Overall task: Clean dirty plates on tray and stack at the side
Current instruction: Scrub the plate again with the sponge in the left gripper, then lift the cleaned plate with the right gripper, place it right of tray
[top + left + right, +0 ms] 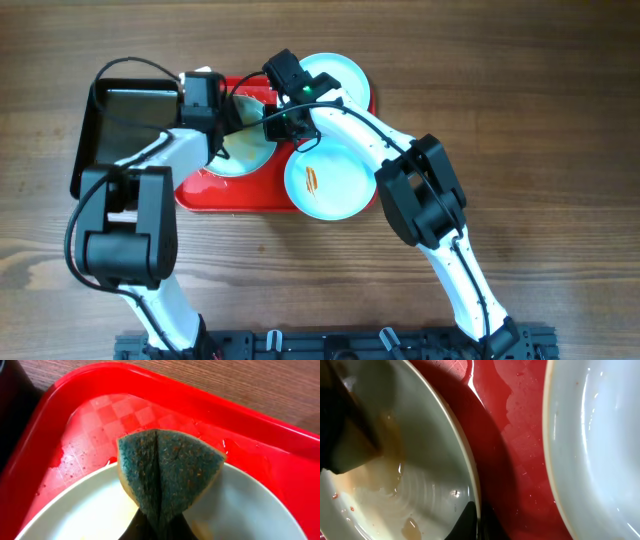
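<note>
Wood-grain brown surface [540,120] carries the large red rectangular plastic tray [225,195]. Nearest, a round white shallow streaked plate [318,182] overhangs the tray's front edge. Behind it, the left gripper [156,529] is clamped on a folded blue-green scouring sponge [167,467], directly over the wet white middle plate [240,507], so it is the nearer one for scrubbing. The right gripper [470,525] seems pinched on that plate's rim (its right side). The right wrist view shows brown sauce water [385,477] pooled inside. Farthest sits a clean-looking white plate [335,72].
</note>
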Action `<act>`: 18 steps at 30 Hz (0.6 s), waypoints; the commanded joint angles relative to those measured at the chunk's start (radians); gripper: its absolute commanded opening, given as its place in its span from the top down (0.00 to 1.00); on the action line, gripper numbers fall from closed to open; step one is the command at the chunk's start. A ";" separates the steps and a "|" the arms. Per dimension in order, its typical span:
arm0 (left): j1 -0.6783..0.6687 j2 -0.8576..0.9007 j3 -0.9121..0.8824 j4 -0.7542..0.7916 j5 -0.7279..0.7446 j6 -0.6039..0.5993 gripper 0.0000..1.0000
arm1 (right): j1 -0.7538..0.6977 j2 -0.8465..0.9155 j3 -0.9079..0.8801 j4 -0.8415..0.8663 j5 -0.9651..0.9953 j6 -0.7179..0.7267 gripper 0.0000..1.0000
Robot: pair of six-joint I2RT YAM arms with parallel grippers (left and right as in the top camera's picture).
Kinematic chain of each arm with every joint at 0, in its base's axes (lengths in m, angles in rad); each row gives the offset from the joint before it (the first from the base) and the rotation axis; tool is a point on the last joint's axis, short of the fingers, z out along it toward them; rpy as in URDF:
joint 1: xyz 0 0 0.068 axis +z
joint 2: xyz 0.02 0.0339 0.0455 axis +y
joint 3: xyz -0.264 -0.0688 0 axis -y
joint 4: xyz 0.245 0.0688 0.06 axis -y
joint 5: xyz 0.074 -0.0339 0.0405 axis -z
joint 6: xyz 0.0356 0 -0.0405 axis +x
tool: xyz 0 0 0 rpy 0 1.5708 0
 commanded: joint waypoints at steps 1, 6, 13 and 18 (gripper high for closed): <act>0.036 -0.070 0.036 -0.087 0.041 -0.094 0.96 | 0.004 0.053 -0.008 -0.018 0.010 -0.026 0.96; 0.162 -0.364 0.082 -0.402 0.089 -0.092 0.96 | 0.005 0.056 -0.008 0.019 0.010 -0.023 0.85; 0.205 -0.400 0.077 -0.581 0.089 -0.092 0.94 | 0.018 0.063 -0.047 -0.001 -0.010 -0.014 0.96; 0.205 -0.400 0.077 -0.602 0.088 -0.088 0.96 | -0.023 -0.027 -0.044 -0.018 -0.012 -0.081 0.96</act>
